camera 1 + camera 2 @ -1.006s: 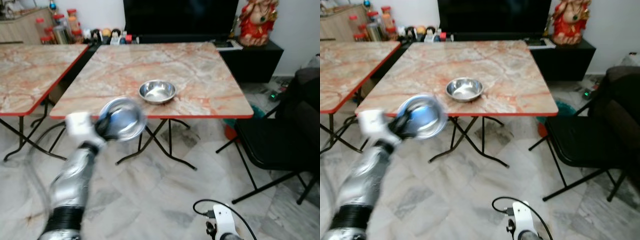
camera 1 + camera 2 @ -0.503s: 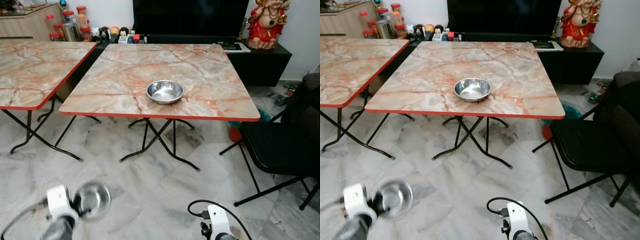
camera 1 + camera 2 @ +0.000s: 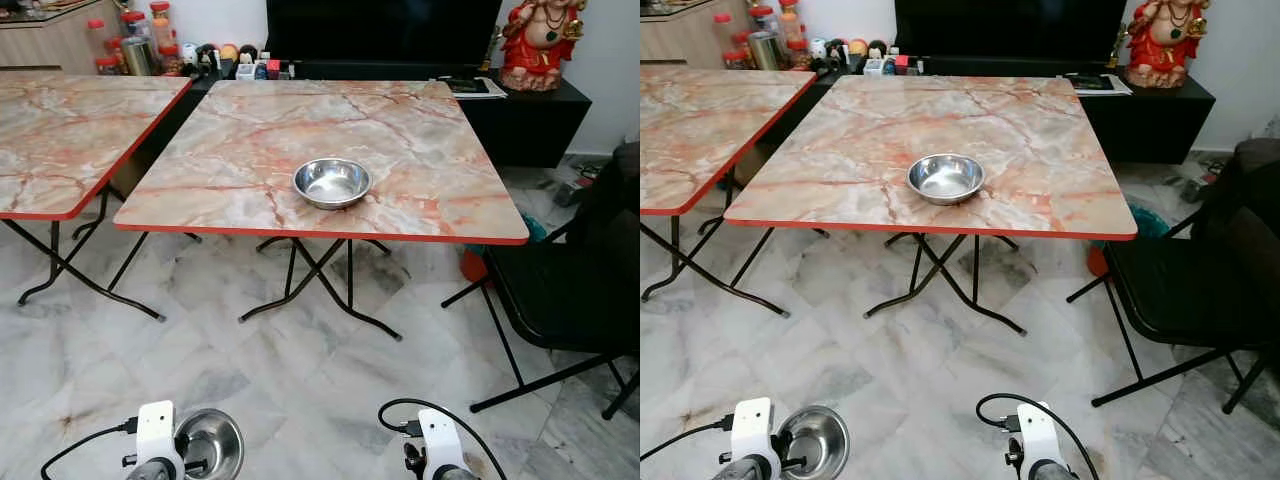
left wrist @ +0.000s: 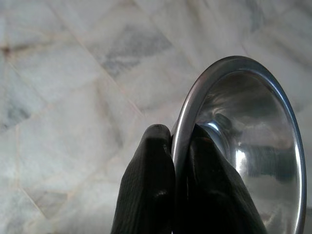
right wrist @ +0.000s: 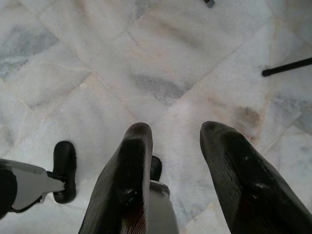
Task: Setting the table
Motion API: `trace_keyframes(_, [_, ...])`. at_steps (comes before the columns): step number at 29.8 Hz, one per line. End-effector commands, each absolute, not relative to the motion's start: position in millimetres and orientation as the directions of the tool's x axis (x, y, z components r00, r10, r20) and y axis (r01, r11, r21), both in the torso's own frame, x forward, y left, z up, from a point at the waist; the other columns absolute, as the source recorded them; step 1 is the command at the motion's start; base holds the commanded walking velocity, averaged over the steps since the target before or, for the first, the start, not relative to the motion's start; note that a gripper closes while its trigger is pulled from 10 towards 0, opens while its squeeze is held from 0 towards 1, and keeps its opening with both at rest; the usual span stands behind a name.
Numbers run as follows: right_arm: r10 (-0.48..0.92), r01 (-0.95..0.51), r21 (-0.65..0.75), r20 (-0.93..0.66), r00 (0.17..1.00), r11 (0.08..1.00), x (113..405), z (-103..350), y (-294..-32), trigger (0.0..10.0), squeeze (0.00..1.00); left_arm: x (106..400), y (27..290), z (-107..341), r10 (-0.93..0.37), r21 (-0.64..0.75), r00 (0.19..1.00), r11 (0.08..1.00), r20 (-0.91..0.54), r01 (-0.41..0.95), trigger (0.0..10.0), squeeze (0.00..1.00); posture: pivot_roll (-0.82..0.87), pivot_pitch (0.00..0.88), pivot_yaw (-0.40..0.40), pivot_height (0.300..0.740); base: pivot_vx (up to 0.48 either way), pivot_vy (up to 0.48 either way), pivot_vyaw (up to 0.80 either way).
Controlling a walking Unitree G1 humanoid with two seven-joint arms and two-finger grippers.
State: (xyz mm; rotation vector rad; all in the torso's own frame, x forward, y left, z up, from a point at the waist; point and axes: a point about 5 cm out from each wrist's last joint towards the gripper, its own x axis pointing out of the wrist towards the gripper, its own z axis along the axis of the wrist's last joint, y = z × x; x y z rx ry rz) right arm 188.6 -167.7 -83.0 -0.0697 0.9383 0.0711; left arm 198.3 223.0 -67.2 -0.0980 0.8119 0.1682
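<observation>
A steel bowl (image 3: 331,182) stands near the front edge of the marble-topped folding table (image 3: 250,160). A second steel bowl (image 4: 248,146) hangs low over the floor at the bottom left, where my left gripper (image 4: 180,134) is shut on its rim, one finger inside and one outside. That held bowl (image 3: 209,441) is well short of the table. My right gripper (image 5: 173,134) hangs open over the marble floor with nothing between its fingers (image 5: 130,170).
A second marble table (image 3: 50,140) stands to the left. A black chair (image 3: 560,290) sits at the right of the near table. Jars and small items line the back counter (image 3: 150,50). A red statue (image 3: 540,45) stands on a black cabinet.
My left arm has dropped from table height down to the bottom of the view, still holding the bowl. The camera has shifted slightly. The bowl on the table has stayed put.
</observation>
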Motion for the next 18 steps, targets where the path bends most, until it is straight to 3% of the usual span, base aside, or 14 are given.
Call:
trace_keyframes(1, [0.028, -0.075, -0.019, -0.811, 0.584, 0.997, 188.9, -83.1, -166.8, 10.0, 0.0, 194.9, 222.7, -69.7, 0.119, -0.009, 0.659, 0.982, -0.743, -0.186, 10.0, 0.0, 0.0, 0.0, -0.006, 0.719, 0.247, 0.0, 0.0])
trace_keyframes(5, [0.026, -0.074, -0.022, -0.809, 0.587, 0.997, 190.9, -82.1, -167.9, 10.0, 0.0, 194.2, 221.8, -70.4, 0.122, -0.014, 0.658, 0.98, -0.743, -0.198, 10.0, 0.0, 0.0, 0.0, -0.008, 0.719, 0.264, 0.0, -0.52])
trace_keyframes(18, [0.028, -0.083, -0.027, -0.799, 0.601, 0.996, 194.7, -79.9, -168.8, 10.0, 0.0, 193.6, 216.1, -72.4, 0.116, -0.024, 0.651, 0.979, -0.75, -0.203, 10.0, 0.0, 0.0, 0.0, -0.016, 0.719, 0.296, 0.0, 0.0])
